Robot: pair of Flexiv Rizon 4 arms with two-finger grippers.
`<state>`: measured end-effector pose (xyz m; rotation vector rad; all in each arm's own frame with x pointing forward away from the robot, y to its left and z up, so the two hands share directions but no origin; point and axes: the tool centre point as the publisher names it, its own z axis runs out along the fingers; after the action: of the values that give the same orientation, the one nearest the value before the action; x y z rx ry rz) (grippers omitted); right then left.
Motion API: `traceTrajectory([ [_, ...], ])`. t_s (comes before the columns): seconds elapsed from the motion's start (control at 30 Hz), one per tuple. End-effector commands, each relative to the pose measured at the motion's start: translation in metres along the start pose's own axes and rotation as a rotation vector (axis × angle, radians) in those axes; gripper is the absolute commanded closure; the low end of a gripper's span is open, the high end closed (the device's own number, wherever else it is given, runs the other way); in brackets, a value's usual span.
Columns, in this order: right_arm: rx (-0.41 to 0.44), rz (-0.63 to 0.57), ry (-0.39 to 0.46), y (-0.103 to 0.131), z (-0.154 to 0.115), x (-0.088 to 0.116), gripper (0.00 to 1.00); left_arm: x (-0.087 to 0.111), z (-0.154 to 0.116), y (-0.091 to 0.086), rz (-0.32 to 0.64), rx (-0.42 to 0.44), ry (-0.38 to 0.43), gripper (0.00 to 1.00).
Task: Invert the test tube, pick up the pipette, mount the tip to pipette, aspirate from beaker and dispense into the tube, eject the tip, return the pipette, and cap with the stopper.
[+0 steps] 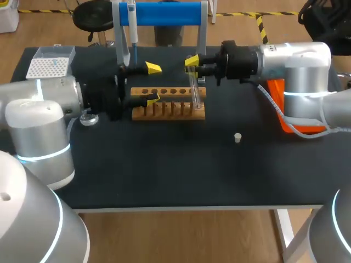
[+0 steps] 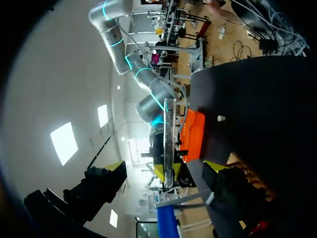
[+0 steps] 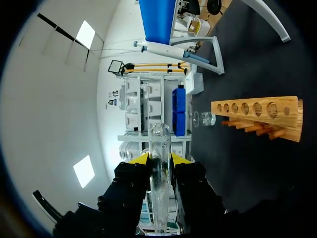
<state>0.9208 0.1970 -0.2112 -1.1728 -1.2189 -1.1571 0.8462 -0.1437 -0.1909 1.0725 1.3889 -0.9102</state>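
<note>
Honestly no text, label or number can be made out anywhere here, not on the pipette (image 1: 132,24), the test tube (image 1: 194,90), the wooden rack (image 1: 167,111), the tip box (image 1: 49,67) or the desk (image 1: 164,164).
</note>
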Motion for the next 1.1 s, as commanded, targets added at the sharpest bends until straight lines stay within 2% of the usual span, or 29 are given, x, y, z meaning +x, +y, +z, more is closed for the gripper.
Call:
traceTrajectory([
  [0.03,0.0,0.0,-0.002,0.0,0.0,0.001,1.0,0.004,0.018,0.003,0.152,0.1,0.004,0.0],
  [0.17,0.0,0.0,-0.002,0.0,0.0,0.001,1.0,0.0,0.029,-0.003,0.16,0.137,-0.035,0.0],
  [0.37,0.0,0.0,-0.002,0.0,0.0,0.001,1.0,-0.002,0.043,-0.013,0.13,0.177,-0.052,0.0],
  [0.53,0.0,0.0,-0.002,0.0,0.0,0.001,1.0,-0.001,0.053,-0.019,0.084,0.181,-0.051,0.0],
  [1.1,0.0,0.0,-0.002,0.0,0.0,0.001,1.0,0.004,0.083,-0.041,0.03,0.197,-0.07,0.0],
])
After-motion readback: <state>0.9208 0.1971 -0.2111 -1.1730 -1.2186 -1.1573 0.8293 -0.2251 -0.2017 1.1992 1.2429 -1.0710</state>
